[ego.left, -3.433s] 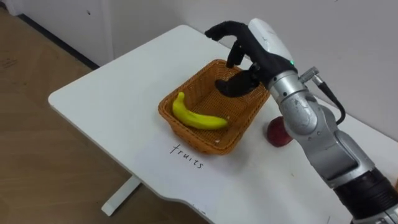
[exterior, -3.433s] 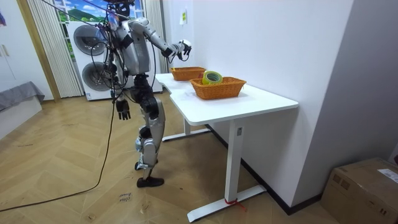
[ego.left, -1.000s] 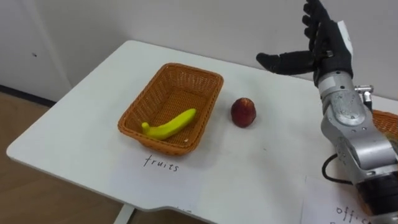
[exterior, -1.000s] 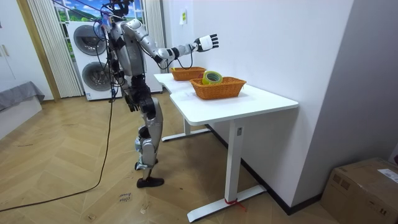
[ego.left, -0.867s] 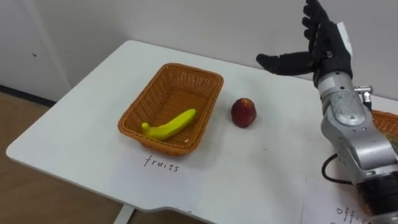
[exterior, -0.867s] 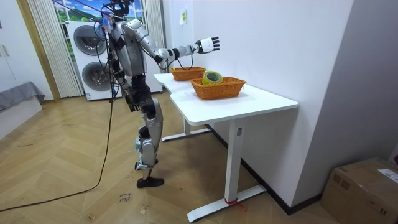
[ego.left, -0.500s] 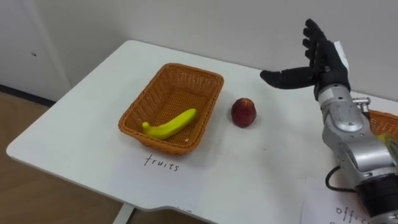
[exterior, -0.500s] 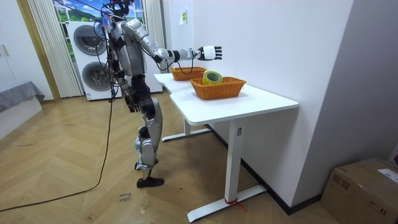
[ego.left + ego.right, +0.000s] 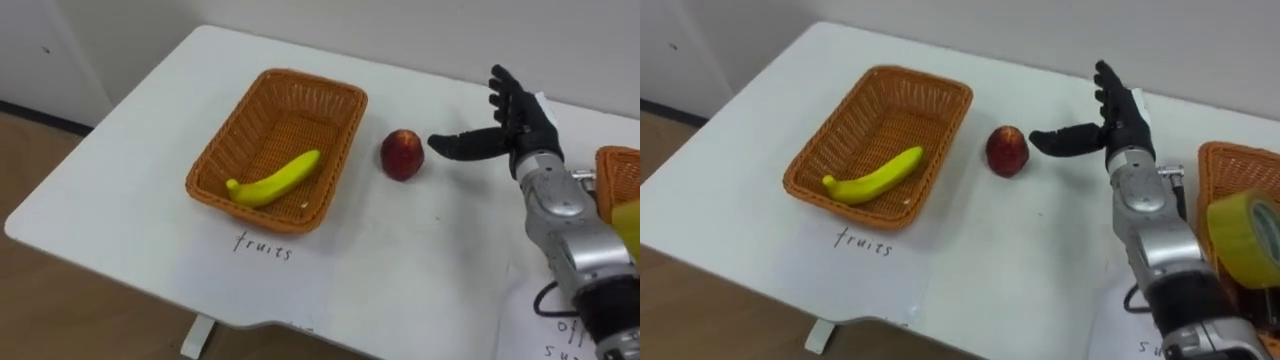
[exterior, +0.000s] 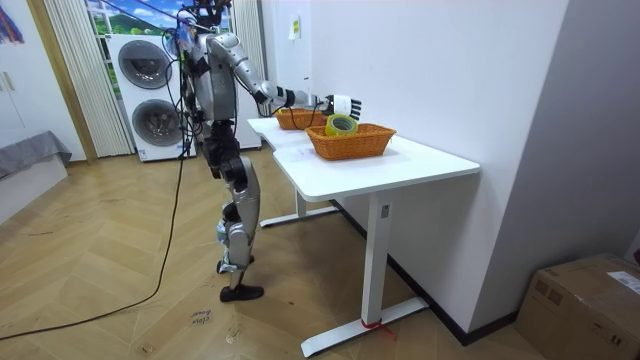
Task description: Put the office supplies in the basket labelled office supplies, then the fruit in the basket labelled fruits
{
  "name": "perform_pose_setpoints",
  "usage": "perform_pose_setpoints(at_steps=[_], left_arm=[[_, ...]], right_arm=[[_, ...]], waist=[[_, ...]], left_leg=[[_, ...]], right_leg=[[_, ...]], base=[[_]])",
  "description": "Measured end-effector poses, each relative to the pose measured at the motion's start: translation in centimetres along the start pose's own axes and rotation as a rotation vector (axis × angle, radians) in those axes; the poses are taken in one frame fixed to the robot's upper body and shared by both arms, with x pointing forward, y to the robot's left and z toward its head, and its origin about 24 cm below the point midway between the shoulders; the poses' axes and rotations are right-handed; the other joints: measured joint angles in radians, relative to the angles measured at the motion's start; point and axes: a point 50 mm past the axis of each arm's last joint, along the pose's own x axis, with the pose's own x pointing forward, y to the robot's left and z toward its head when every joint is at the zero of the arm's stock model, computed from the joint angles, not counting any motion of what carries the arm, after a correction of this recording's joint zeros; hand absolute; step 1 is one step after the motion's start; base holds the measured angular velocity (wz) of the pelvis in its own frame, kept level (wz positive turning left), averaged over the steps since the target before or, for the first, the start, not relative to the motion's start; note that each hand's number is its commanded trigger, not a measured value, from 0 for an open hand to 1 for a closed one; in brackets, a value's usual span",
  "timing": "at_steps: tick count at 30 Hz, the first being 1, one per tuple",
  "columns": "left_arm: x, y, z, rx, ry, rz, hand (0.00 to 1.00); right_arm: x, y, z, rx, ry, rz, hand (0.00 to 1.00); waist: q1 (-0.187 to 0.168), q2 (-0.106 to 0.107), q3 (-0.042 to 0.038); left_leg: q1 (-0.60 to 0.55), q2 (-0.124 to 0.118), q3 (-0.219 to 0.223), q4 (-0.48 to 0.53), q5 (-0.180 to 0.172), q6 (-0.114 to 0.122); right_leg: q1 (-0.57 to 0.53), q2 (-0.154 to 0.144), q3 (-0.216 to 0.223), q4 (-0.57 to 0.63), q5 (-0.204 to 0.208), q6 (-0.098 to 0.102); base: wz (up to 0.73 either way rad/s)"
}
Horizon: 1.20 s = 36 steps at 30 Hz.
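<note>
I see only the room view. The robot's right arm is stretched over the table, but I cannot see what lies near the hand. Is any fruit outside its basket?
Observer: Yes. An apple lies on the table, just beside the fruit basket, not in it.
Operator: Does the hand hold it?
Observer: No. The right hand is open, its thumb pointing toward the apple, with nothing in its grasp.
Operator: Is the fruit basket empty?
Observer: No, a banana lies in it.
</note>
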Motion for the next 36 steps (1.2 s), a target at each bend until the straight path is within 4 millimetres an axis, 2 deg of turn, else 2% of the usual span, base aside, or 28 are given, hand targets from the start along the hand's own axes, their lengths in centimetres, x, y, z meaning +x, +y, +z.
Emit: perform_pose_setpoints(at_steps=[7, 10, 18, 28, 36], left_arm=[[0.1, -0.6, -0.2, -0.028, 0.006, -0.029, 0.00], [0.1, -0.7, -0.1, -0.060, 0.003, -0.036, 0.00], [0.1, -0.8, 0.0, -0.079, -0.001, -0.042, 0.00], [0.1, -0.9, -0.2, -0.084, 0.007, -0.046, 0.00], [0.1, -0.7, -0.2, -0.086, 0.003, -0.040, 0.00]], right_arm=[[0.1, -0.3, -0.6, -0.014, 0.025, -0.010, 0.00], [0.0, 0.0, -1.2, -0.034, 0.050, 0.002, 0.00], [0.3, 0.9, -0.1, -0.038, 0.010, 0.062, 0.00], [0.3, 0.9, -0.1, -0.046, 0.009, 0.084, 0.00], [0.2, 1.4, -0.3, -0.151, 0.004, 0.153, 0.00]], waist=[[0.005, 0.007, 0.0079], [0.021, 0.007, 0.0081], [0.022, -0.007, 0.0126], [0.012, -0.005, 0.0111], [-0.014, -0.007, 0.0098]], left_leg=[[-0.025, 0.001, 0.002, 0.002, 0.001, 0.000], [-0.027, 0.002, 0.012, -0.001, 0.001, 0.000], [-0.038, 0.000, 0.024, 0.001, 0.004, 0.005], [-0.037, 0.000, 0.024, 0.003, 0.005, 0.006], [-0.018, 0.000, 0.027, 0.003, 0.005, 0.006]], right_leg=[[-0.028, 0.001, 0.005, 0.003, 0.000, 0.000], [-0.039, 0.000, 0.015, 0.009, 0.000, -0.001], [-0.056, -0.007, 0.023, 0.022, 0.000, 0.000], [-0.056, -0.009, 0.023, 0.030, 0.000, 0.000], [-0.039, -0.009, 0.022, 0.032, 0.000, 0.000]], base=[[-0.01], [-0.10], [-0.02], [0.00], [0.00]])
